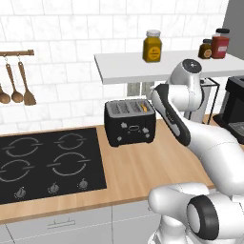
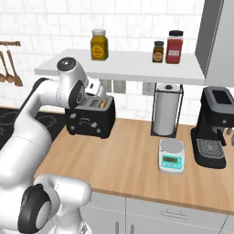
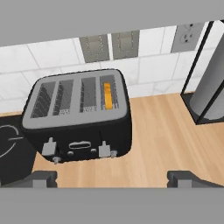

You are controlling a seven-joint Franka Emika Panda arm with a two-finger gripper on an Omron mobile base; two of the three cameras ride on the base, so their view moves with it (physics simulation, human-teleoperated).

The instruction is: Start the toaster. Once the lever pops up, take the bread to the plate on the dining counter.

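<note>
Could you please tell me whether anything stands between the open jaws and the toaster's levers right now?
Nothing visible does. In the hand view the gripper hangs open above bare wood counter just in front of the toaster, whose two front levers face it unobstructed; the bread sits in the rightmost slot.

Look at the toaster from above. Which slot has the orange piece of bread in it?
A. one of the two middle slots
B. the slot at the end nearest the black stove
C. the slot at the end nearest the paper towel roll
C: in the hand view the bread sits in the last slot of the toaster, on the side toward the paper towel roll, away from the stove.
</note>
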